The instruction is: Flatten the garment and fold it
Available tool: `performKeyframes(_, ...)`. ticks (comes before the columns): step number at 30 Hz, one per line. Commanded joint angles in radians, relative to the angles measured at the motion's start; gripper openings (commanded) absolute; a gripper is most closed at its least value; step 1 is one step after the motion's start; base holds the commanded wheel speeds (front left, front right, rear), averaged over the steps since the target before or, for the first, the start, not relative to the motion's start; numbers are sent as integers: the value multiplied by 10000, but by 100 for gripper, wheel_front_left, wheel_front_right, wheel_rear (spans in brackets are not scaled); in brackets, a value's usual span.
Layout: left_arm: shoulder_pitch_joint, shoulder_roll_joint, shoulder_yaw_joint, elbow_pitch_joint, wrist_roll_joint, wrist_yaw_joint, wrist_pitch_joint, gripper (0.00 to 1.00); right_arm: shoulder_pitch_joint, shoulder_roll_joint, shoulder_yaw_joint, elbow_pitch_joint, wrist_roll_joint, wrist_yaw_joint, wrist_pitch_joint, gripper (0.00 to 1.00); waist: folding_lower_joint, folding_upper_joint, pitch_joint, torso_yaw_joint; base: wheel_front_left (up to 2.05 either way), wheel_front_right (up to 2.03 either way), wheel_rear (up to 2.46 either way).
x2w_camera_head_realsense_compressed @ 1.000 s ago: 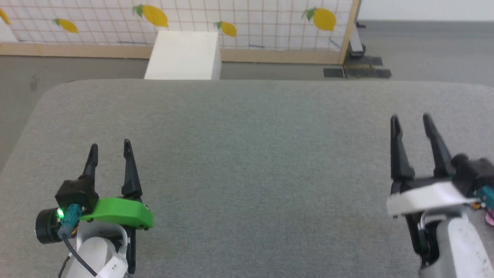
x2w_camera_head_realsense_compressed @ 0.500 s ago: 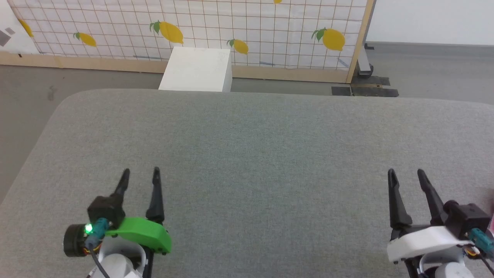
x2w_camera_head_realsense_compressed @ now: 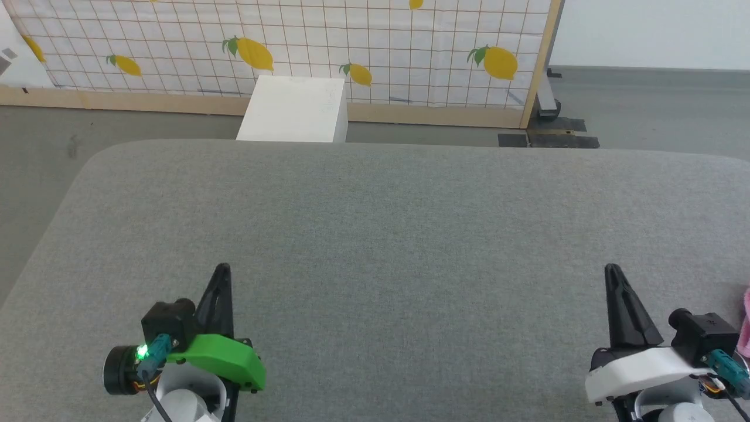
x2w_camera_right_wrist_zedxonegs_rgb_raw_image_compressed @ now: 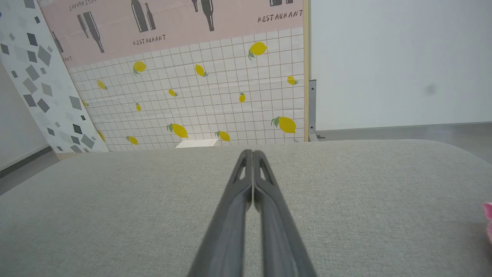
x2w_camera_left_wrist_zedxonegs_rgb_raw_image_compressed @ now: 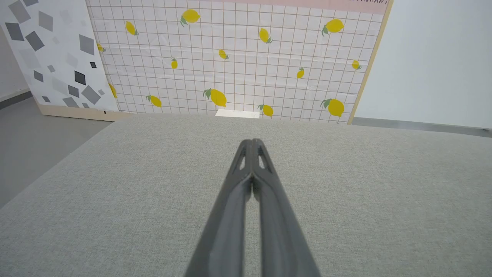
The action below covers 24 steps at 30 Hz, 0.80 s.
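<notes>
At the near edge of the grey, fabric-covered worktop [x2w_camera_head_realsense_compressed: 375, 223] with rounded corners, the two arms sit low and well apart, both pointing away across the cloth surface. The left pincer [x2w_camera_head_realsense_compressed: 222, 271] rises from a bright green plastic mount [x2w_camera_head_realsense_compressed: 225, 360] with a small green light [x2w_camera_head_realsense_compressed: 140, 351] glowing beside it. It is clenched, its two long dark fingers pressed into a single point with nothing between them. The right pincer [x2w_camera_head_realsense_compressed: 612, 269], on a white plastic mount [x2w_camera_head_realsense_compressed: 638, 366], is clenched in the same way and also grips nothing.

The garment [x2w_camera_head_realsense_compressed: 745, 322], a light pink piece of soft cloth, lies on the worktop at the far right, just beside the right arm's wrist on its outer side and apart from the fingers. Only a sliver of it shows at the picture's edge, so I cannot tell how it lies.

Beyond both pincers the grey surface runs bare to its far edge. Just past that edge a plain white box [x2w_camera_head_realsense_compressed: 293, 108] stands on the grey floor [x2w_camera_head_realsense_compressed: 47, 135]. Behind the box is a wooden-framed screen [x2w_camera_head_realsense_compressed: 381, 35], white with a thin grid and scattered yellow lemons, and to its right a pale wall [x2w_camera_head_realsense_compressed: 650, 29].
</notes>
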State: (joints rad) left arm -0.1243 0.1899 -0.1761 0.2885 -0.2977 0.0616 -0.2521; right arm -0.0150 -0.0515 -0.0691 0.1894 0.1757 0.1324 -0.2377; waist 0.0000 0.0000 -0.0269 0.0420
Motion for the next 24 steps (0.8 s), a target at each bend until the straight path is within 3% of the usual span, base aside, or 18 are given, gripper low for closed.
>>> performKeyframes(1,21,-22,26,-44,48,-10,40,0,2,0,9,-30,-28,0,38,0,0,0,4,-5,0,0,0)
performKeyframes(24,247,-276,347,-569,589,-122,498,0,30,2,135,-374,-348,-3,470,0,0,0,53,-82,0,0,0)
